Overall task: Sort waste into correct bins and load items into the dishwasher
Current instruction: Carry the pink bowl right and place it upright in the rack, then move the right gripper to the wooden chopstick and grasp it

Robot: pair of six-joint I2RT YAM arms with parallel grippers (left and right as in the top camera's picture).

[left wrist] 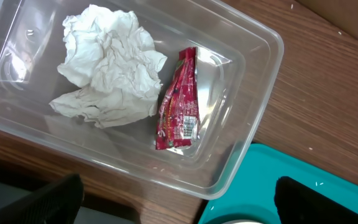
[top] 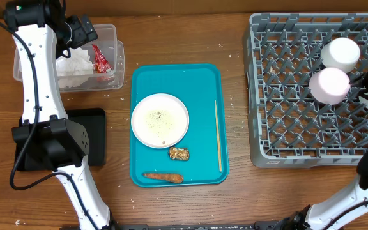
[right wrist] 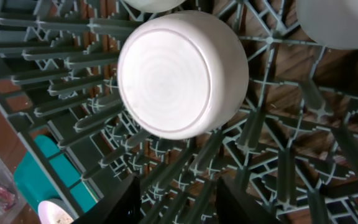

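Bright even light, faint soft shadows, glare on clear bin [left wrist: 14, 59] (left wrist view), foreground edges blurred.

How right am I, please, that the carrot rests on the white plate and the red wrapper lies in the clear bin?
No: the overhead view shows the carrot on the teal tray, apart from the white plate; the red wrapper does lie in the clear bin.

Teal plastic tray [top: 206, 83]; round white plate [top: 140, 119], speckled centre. Grey plastic lattice rack [top: 286, 96]; white round bowl [right wrist: 179, 71], faint concentric rings on base, just ahead of right gripper [right wrist: 176, 186] jaws. Ahead of left gripper [left wrist: 179, 193] jaws: white crumpled tissue [left wrist: 107, 65], red printed foil wrapper [left wrist: 179, 102], clear plastic bin [left wrist: 260, 74].
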